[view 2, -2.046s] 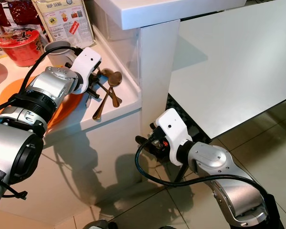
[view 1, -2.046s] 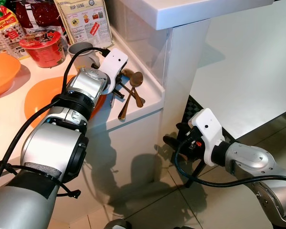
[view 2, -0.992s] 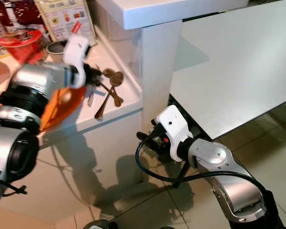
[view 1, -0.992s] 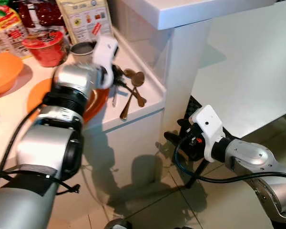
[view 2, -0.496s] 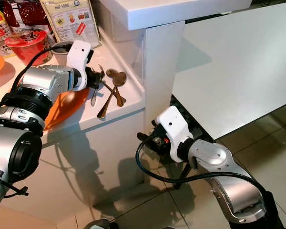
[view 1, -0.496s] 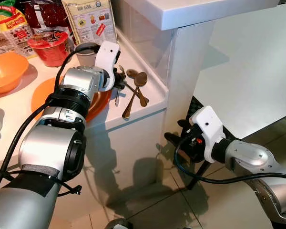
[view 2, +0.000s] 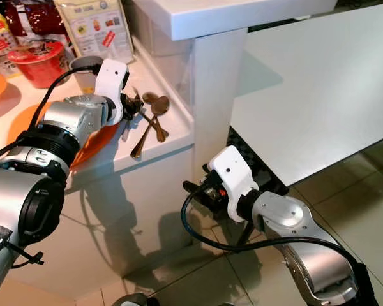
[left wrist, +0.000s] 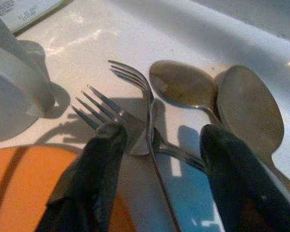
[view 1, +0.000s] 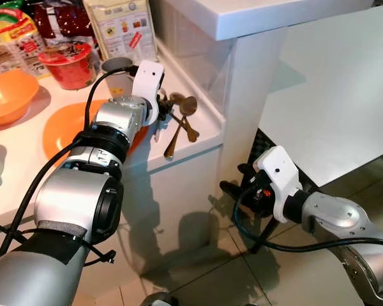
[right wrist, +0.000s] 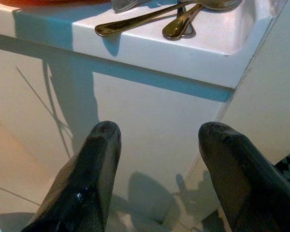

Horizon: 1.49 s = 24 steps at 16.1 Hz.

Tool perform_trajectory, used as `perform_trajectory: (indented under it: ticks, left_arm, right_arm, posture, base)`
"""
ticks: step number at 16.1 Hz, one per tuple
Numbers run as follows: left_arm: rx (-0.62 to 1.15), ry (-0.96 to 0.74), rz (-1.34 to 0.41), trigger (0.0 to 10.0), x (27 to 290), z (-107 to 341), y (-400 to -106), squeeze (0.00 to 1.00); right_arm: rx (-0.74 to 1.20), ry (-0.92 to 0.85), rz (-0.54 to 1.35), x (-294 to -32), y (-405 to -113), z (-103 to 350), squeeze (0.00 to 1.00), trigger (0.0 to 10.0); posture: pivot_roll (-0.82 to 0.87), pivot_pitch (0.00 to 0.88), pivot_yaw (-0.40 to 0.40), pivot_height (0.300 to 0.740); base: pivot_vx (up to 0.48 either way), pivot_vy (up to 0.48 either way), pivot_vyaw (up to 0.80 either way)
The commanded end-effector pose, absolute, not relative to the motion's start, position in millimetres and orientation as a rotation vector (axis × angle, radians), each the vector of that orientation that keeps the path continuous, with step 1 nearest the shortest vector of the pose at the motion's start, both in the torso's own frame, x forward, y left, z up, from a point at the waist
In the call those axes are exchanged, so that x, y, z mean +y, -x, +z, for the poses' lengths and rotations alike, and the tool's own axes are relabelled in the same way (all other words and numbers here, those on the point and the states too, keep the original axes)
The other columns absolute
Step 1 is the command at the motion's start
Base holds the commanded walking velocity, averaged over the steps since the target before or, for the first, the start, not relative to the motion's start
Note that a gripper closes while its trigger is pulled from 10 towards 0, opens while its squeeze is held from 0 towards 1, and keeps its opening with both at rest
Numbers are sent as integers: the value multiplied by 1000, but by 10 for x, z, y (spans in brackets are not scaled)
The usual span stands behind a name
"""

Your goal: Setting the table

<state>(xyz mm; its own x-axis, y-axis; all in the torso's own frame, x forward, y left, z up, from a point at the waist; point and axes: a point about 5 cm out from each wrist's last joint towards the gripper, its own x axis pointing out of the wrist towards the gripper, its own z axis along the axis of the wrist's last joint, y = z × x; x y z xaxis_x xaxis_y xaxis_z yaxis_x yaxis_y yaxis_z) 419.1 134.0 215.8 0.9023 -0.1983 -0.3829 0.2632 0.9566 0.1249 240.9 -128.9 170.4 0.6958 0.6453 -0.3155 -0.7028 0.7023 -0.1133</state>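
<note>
Right now the left gripper [left wrist: 157, 145] hangs just above the cutlery on the white counter [view 1: 198, 137], its fingers [left wrist: 104, 159] spread and empty, straddling two overlapping forks [left wrist: 130, 121] with two bronze spoons [left wrist: 217, 96] just to the right. The likeliest slip, I judge, is closing on both forks at once, or nudging one fork so it skids into the spoons, since the pieces cross and touch. The orange plate [view 1: 67, 124] lies just left of the forks, its rim under the left finger, and could be bumped. A grey cup [view 1: 118, 67] stands just beyond. Farther left sit an orange bowl [view 1: 9, 95] and a red noodle tub [view 1: 67, 60]. The right gripper [right wrist: 157, 140] hangs spread and empty in front of the counter, at about the height of its top.
</note>
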Motion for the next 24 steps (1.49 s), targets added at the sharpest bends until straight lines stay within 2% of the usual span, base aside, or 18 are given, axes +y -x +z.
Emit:
perform_trajectory:
  ticks: [1,12,17,24]
  left_arm:
    - [341,-176,-197,10000,1348,2198,-4212,1000]
    - [340,-126,-132,10000,1292,2036,-4198,1000]
    - [316,-137,-60,10000,1401,2069,-4211,1000]
    - [264,-2,-25,10000,1501,2204,-4240,1000]
  right_arm:
    - [263,230,754,-1280,-2369,1718,0,10000]
    - [295,212,773,-1224,-2200,1752,0,10000]
    - [310,210,772,-1226,-2184,1757,0,10000]
    - [315,218,764,-1261,-2202,1776,0,10000]
  posture:
    - [-64,66,100,740]
    - [-121,136,95,740]
    - [-123,141,95,740]
    - [-122,144,88,740]
  base:
    - [0,0,0]
    - [0,0,0]
    - [0,0,0]
    - [0,0,0]
